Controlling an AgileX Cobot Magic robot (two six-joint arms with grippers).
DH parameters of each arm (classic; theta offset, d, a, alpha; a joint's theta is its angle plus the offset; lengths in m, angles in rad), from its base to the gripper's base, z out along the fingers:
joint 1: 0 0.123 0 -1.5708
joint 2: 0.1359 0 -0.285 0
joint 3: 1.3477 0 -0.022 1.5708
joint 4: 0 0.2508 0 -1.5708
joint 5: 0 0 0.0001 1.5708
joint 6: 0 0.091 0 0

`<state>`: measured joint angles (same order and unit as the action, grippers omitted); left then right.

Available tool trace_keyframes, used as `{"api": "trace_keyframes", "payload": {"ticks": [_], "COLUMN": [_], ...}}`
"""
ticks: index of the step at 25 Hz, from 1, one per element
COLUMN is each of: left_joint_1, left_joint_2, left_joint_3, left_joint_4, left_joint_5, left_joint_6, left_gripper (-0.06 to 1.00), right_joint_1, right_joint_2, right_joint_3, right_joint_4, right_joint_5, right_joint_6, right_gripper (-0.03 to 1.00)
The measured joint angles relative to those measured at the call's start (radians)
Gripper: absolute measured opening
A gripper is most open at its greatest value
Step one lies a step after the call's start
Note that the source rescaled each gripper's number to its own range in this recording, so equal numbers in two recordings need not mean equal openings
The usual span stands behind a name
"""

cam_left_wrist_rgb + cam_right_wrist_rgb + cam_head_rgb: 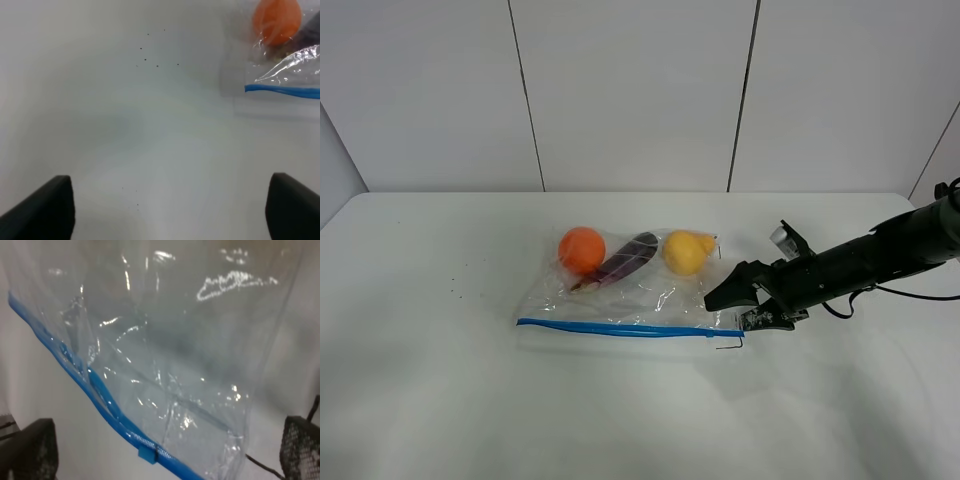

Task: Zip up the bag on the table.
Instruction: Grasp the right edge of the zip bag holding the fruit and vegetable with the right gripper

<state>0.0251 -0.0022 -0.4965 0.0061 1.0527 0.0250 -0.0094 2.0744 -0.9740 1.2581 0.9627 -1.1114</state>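
Observation:
The bag lies flat in the middle of the table, clear and crinkly. Inside it are an orange fruit, a dark purple one and a yellow one. Its blue zipper strip runs along the near edge. My right gripper is open at the bag's right end, close to the strip's end. In the right wrist view the bag fills the frame, with a blue slider on the strip between the open fingers. My left gripper is open over bare table, with the bag's left corner ahead of it.
The white table spreads wide on every side of the bag. A few dark specks mark the surface left of the bag. White wall panels stand behind the far edge. The right arm reaches in from the right.

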Motion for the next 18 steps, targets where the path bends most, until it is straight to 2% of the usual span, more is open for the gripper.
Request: {"api": "trace_keyframes", "payload": {"ticks": [18], "left_joint_1": [0.000], "left_joint_2": [0.000], "left_joint_3": [0.000], "left_joint_4": [0.000], "left_joint_5": [0.000], "left_joint_6": [0.000], "left_gripper": [1.00], "right_joint_1": [0.000], "right_joint_2": [0.060], "right_joint_3": [-0.001], "right_joint_4": [0.145], "right_joint_5": [0.053], "right_joint_6": [-0.139], "right_gripper": [0.98]}}
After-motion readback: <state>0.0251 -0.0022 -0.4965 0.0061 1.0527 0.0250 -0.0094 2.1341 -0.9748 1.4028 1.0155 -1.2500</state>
